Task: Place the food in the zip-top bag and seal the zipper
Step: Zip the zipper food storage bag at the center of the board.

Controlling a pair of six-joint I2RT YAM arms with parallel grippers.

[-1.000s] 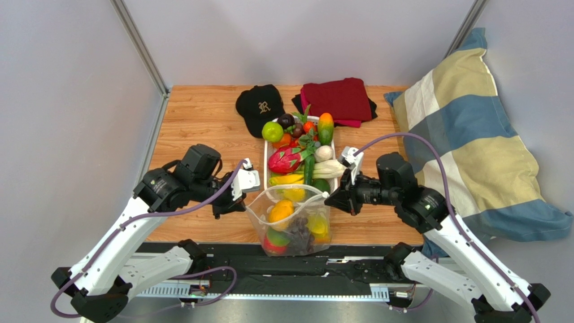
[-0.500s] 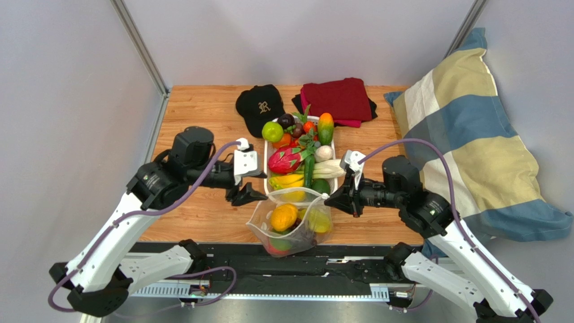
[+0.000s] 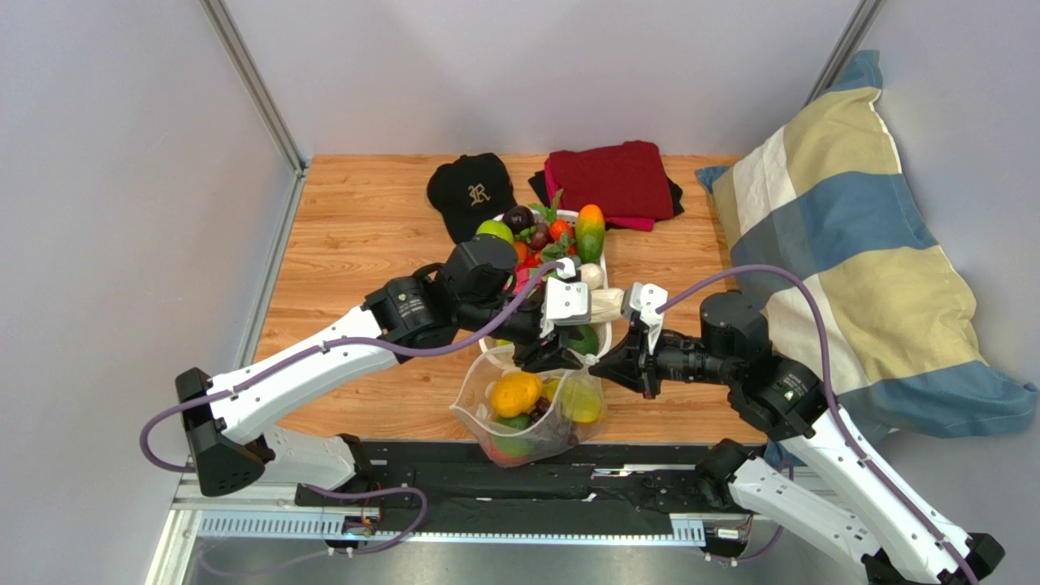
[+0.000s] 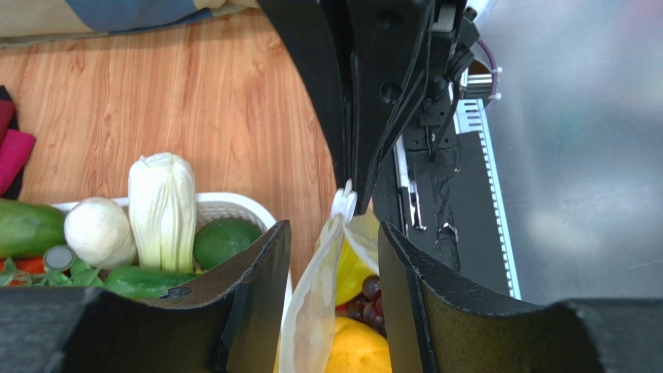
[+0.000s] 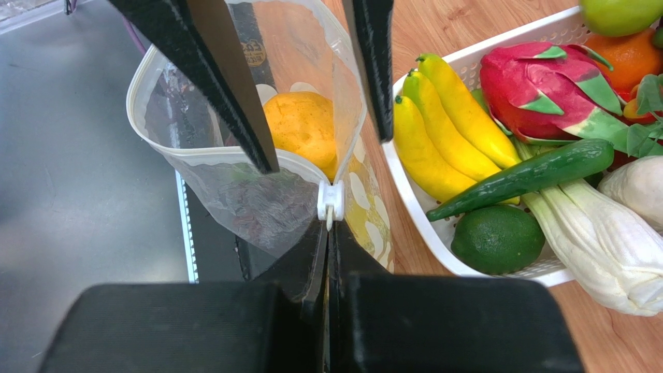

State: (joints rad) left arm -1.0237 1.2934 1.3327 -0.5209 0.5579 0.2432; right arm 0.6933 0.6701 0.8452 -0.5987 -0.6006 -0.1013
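Left arm (image 3: 317,366) is stretched long and low across to the centre, wrist cocked. The left gripper (image 4: 333,233) faces the other arm's tips head-on, and its fingers (image 4: 257,303) are partly open, gripping nothing. Right arm (image 3: 781,390) is bent at the elbow with the forearm running level, reaching leftward. The right gripper (image 5: 327,233) has its jaws pressed flat together, clamped on the corner of the zip-top bag (image 5: 233,186). The two grippers sit just beside each other, almost tip to tip.
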